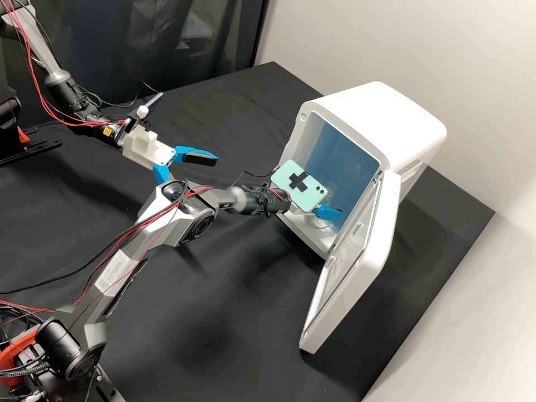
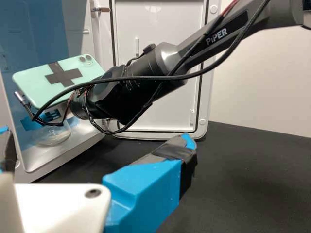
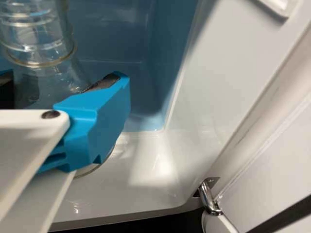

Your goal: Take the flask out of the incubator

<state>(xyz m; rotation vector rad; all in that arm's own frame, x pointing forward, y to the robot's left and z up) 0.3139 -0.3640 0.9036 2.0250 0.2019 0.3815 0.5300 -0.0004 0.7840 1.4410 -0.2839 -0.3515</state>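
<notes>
Glass flask [image 3: 43, 63] stands upright on the white floor of the incubator [image 1: 379, 123], within its blue chamber; the right gripper [image 1: 326, 215] is clenched on the flask, a blue finger [image 3: 97, 116] against its cone; a mint-green slab [image 1: 298, 186] with a black cross rides on that wrist. White, the incubator sits at about 3 o'clock on the black bench [image 1: 223, 290], its door [image 1: 357, 251] swung open toward 5 o'clock; the left gripper [image 1: 188, 170] hangs released at the incubator's 9 o'clock, well apart.
</notes>
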